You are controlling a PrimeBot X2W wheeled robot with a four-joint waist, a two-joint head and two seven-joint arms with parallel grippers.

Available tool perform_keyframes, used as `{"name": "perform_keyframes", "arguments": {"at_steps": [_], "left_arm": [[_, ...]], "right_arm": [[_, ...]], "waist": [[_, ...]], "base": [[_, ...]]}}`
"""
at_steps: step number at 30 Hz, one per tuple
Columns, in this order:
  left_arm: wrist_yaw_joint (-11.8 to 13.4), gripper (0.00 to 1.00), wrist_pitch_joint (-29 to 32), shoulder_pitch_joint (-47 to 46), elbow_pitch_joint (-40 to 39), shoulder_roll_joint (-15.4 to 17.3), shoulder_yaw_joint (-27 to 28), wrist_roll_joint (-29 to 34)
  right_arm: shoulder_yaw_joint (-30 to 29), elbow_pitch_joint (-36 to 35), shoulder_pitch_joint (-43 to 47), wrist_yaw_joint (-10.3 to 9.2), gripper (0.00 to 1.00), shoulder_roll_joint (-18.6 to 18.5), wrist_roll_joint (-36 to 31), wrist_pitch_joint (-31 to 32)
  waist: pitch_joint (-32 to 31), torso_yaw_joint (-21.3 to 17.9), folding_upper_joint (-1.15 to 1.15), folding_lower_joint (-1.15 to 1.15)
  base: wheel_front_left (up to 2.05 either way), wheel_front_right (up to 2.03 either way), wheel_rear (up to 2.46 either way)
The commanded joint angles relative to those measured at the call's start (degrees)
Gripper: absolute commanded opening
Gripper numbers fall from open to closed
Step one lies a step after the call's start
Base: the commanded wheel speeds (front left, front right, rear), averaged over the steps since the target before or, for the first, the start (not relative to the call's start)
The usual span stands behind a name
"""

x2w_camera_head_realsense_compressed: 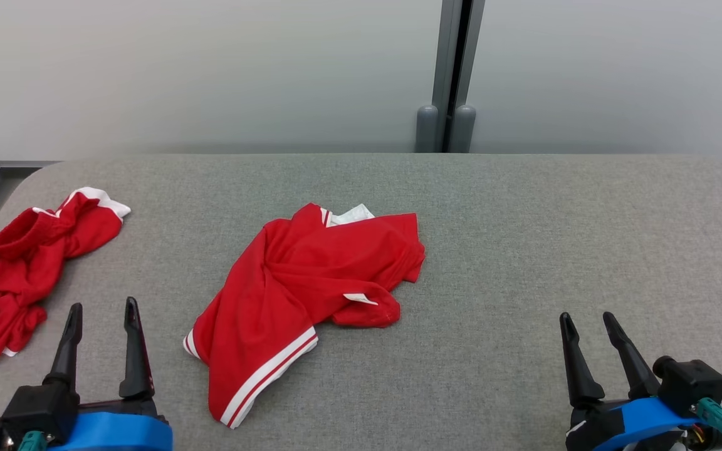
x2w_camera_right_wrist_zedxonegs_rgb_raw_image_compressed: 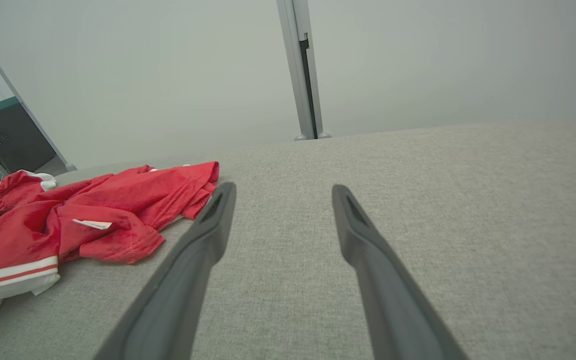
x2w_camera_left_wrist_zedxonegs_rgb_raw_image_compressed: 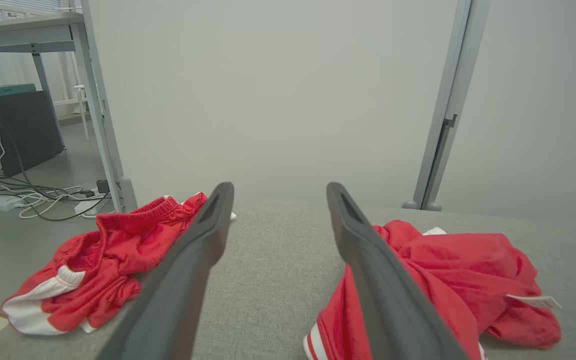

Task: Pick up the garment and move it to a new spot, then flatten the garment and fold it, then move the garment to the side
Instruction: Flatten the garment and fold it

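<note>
No readable text; garment [x2w_camera_head_realsense_compressed: 301, 294] tag [x2w_camera_head_realsense_compressed: 360, 299] blank

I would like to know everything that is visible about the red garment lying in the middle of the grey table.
The red garment looks like thin, soft sports fabric, with white stripes along its near hem and a small white label. It lies crumpled and partly folded over itself, not flat, near the middle of the grey padded table, resting on that alone. The left gripper and the right gripper stand open, apart from it.
</note>
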Motion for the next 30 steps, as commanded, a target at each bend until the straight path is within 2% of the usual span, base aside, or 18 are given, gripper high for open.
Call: {"name": "perform_keyframes", "arguments": {"at_steps": [1,14,23,30], "left_arm": [[-0.29,1.0,-0.28,0.68,0.62,-0.31,0.38,0.82],[-3.11,1.0,-0.28,-0.39,3.24,-3.4,1.96,3.97],[-4.86,1.0,-0.28,-2.05,3.32,-4.87,2.52,5.63],[-6.08,1.0,-0.28,-3.85,3.38,-6.57,2.48,6.76]], "right_arm": [[-0.02,0.01,-0.32,0.03,1.0,-0.23,-0.09,0.09],[0.78,1.13,-1.4,0.03,1.0,-0.23,-0.82,0.6],[8.76,2.47,-9.42,0.03,1.0,-0.22,-1.54,2.62],[15.13,9.75,-17.35,0.03,1.0,-0.24,-2.99,5.43]], "waist": [[0.08,0.05,0.0,0.0],[-0.12,1.17,0.0,0.0],[1.01,3.08,0.0,0.0],[2.88,6.38,0.0,0.0]], "base": [[0.0,0.0,0.0],[0.0,0.0,0.0],[0.0,0.0,0.0],[0.0,0.0,0.0]]}}
